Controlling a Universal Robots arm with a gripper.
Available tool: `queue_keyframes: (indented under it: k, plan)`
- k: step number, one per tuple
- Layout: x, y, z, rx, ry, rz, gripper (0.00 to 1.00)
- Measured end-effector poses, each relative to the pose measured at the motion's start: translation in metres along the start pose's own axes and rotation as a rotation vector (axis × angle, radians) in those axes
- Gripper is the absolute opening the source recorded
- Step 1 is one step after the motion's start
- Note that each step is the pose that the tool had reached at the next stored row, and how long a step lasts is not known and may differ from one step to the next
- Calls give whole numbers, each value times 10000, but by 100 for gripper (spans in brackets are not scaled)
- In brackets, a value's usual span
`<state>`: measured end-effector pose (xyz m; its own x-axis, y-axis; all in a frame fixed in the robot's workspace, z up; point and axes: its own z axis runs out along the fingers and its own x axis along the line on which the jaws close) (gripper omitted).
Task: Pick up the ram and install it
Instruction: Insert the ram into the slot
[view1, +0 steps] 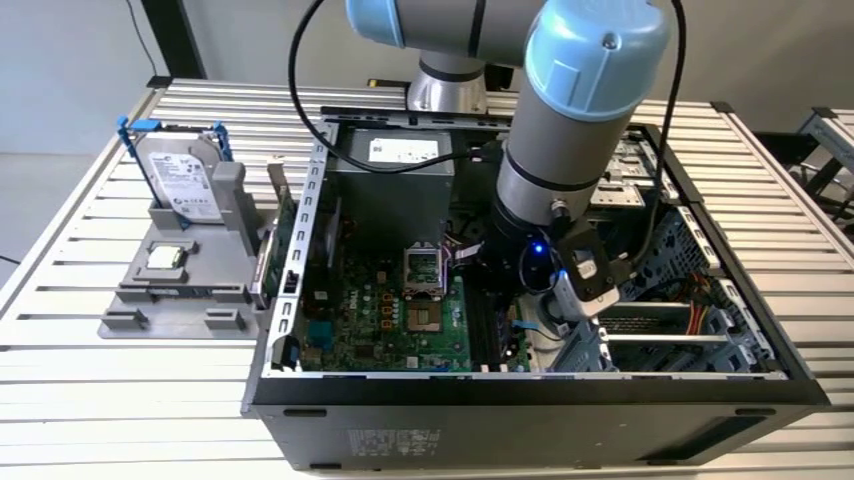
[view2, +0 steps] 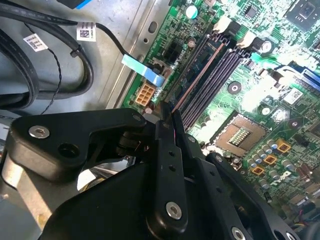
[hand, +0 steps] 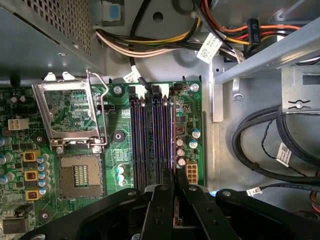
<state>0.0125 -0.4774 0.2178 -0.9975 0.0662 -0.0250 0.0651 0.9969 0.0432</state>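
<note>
My gripper (hand: 175, 187) is down inside the open computer case and shut on the ram (hand: 173, 145), a thin dark stick seen edge-on. In the second wrist view the two black fingers (view2: 162, 130) pinch the ram (view2: 200, 70) at its near end. The stick runs lengthwise along the black memory slots (hand: 142, 145), over the slot nearest the motherboard's (view1: 387, 310) edge. How deep it sits in that slot I cannot tell. In the exterior view the arm (view1: 574, 130) reaches down into the case and covers part of the slots.
The CPU socket (hand: 80, 175) with its raised metal bracket (hand: 70, 110) lies beside the slots. Black cables (hand: 260, 145) and a metal drive cage (view1: 681, 320) crowd the other side. Outside the case, a grey stand (view1: 174, 300) holds a silver hard drive (view1: 187, 180) and a CPU chip (view1: 164, 257).
</note>
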Motion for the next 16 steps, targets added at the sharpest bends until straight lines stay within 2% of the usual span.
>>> queue_keyframes:
  k: [5, 10, 16]
  plan:
    - [-1, -3, -4, -13, 8, -69, 0]
    - [-3, -1, -44, -13, 9, -84, 0]
    - [-3, -4, -55, -15, 17, -256, 0]
